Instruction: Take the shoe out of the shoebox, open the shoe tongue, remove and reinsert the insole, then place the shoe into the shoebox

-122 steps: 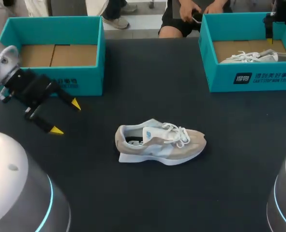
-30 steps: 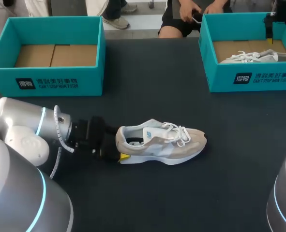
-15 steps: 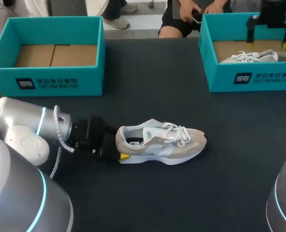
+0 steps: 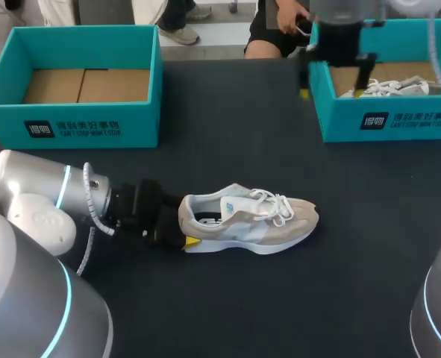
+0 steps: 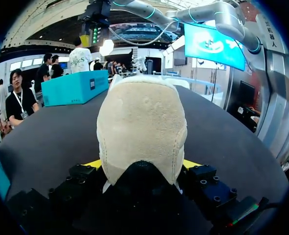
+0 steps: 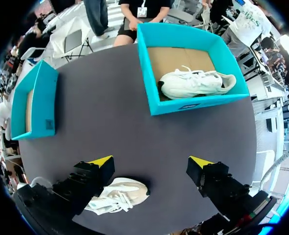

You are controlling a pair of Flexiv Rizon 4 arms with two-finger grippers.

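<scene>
A beige and white sneaker (image 4: 250,219) lies upright in the middle of the dark table, toe to the right and laces tied. My left gripper (image 4: 184,225) comes in low from the left and is shut on its heel. The left wrist view shows the suede heel (image 5: 142,132) filling the gap, with a yellow tip against each side of my left gripper (image 5: 144,164). My right gripper (image 4: 333,74) hangs open high over the left wall of the right shoebox (image 4: 399,123). The right wrist view shows my right gripper (image 6: 151,161) empty, the sneaker (image 6: 119,195) far below it.
An empty teal shoebox (image 4: 86,128) stands at the back left. The right shoebox (image 6: 154,73) holds a second white sneaker (image 6: 198,83). Bare table (image 4: 235,134) lies between the two boxes.
My left gripper came from the far left, where it stood open, to the shoe's heel, then held still for the last second. My right arm has swung left from above the right shoebox.
</scene>
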